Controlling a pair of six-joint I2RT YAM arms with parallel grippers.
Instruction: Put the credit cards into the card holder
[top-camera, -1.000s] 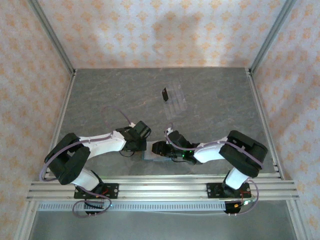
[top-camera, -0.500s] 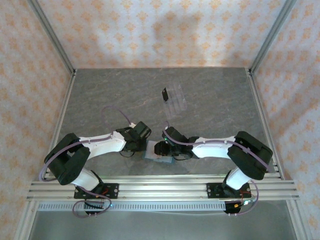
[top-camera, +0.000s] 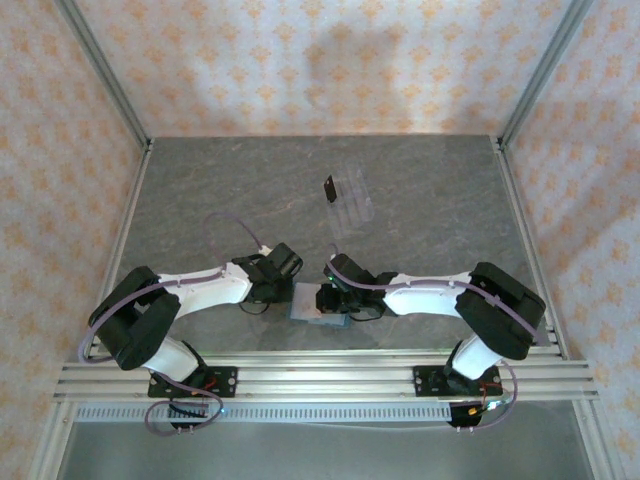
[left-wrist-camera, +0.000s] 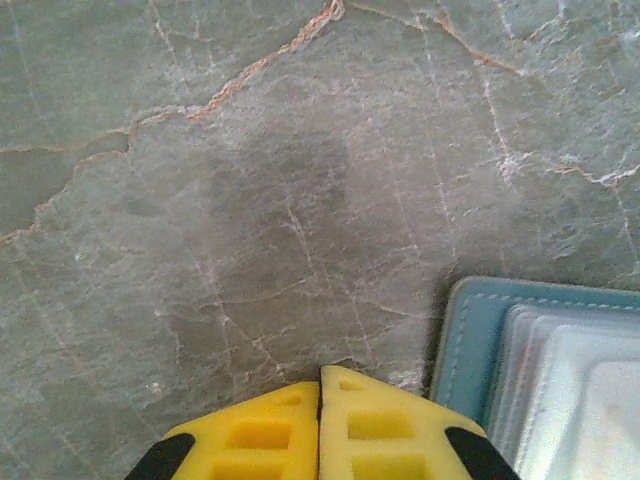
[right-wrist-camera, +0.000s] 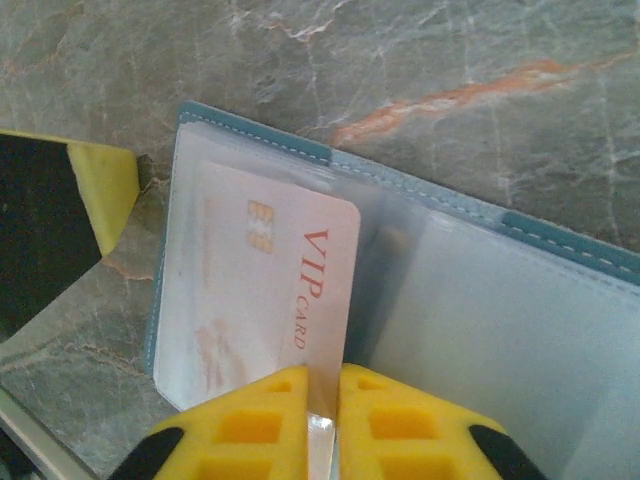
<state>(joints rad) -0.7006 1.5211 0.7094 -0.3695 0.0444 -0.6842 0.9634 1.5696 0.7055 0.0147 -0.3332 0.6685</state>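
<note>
The left gripper (left-wrist-camera: 319, 400), pressed together and empty, hung low over the table (left-wrist-camera: 250, 200), just left of the open wallet (left-wrist-camera: 466, 335). A pale VIP card (right-wrist-camera: 255, 290) lay partly inside the wallet's left clear pocket (right-wrist-camera: 190, 200), and the right gripper (right-wrist-camera: 322, 400) pinched that card's near edge. Farther back, a black card (top-camera: 330, 188) stood in the tray (top-camera: 357, 207).

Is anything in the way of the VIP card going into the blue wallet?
Nothing visible. The VIP card already lies mostly inside a clear pocket of the card holder, its edge between the jaws of the right gripper.
</note>
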